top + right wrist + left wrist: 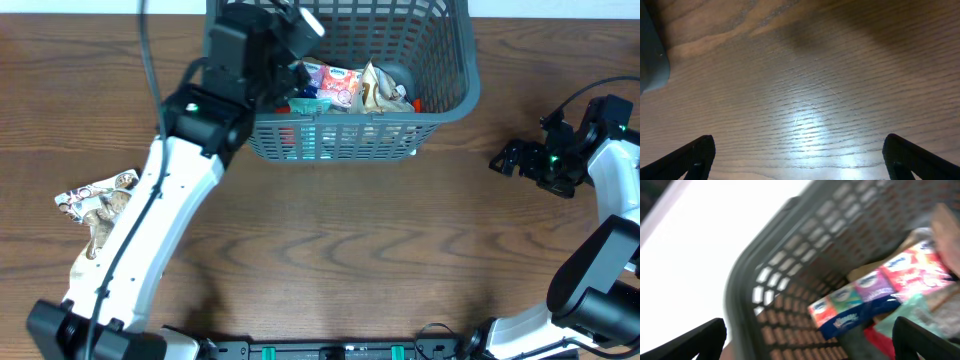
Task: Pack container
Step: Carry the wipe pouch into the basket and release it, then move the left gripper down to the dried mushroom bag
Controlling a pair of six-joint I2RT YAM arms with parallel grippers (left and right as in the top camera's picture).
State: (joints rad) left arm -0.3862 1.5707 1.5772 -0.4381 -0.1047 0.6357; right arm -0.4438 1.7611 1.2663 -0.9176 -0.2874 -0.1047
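We find the container (350, 140) at the far edge of the surface (350, 250), snack packs (345, 88) inside | left pincer (807, 330) spread wide over its interior, holding nothing | right pincer (799, 145) spread wide above the surface, well apart.

One container (360, 140); one snack pack (97, 200) loose on table (350, 250); several packs (340, 85) inside, count unclear.

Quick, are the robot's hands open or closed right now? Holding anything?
Left gripper: open, empty, over the container.
Right gripper: open, empty, above the table.
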